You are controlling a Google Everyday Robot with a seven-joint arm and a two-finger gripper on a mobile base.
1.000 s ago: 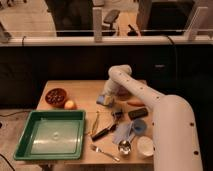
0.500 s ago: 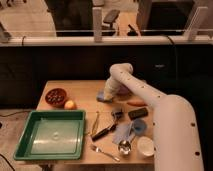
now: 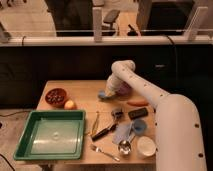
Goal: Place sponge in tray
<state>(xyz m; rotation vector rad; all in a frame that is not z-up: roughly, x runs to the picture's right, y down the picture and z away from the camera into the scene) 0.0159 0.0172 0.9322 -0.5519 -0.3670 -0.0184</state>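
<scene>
The arm point(image 3: 150, 100) is the biggest thing I see. It reaches from the near right, over the table point(image 3: 84, 92), to a spot beyond the far right corner of the tray point(image 3: 22, 150). The tray is green and nothing lies in it.

The gripper point(image 3: 106, 92) is above the table surface, well apart from the tray, on the far side of it and to the right. The sponge point(image 3: 102, 94), a small blue and yellow thing, is directly at the gripper, touching it on the side that faces the tray. I cannot tell if the gripper is apart or already clamped on the sponge, and I cannot tell the long axis of the sponge either.

For the coming move, I judge the important relation is this: the tray lies nearer to the camera and to the left of the sponge, so the carry must go that way, after a lift.

Compared with one second ago, the gripper and the sponge stand slightly higher in the view, a little farther from the tray. The change is small.
</scene>
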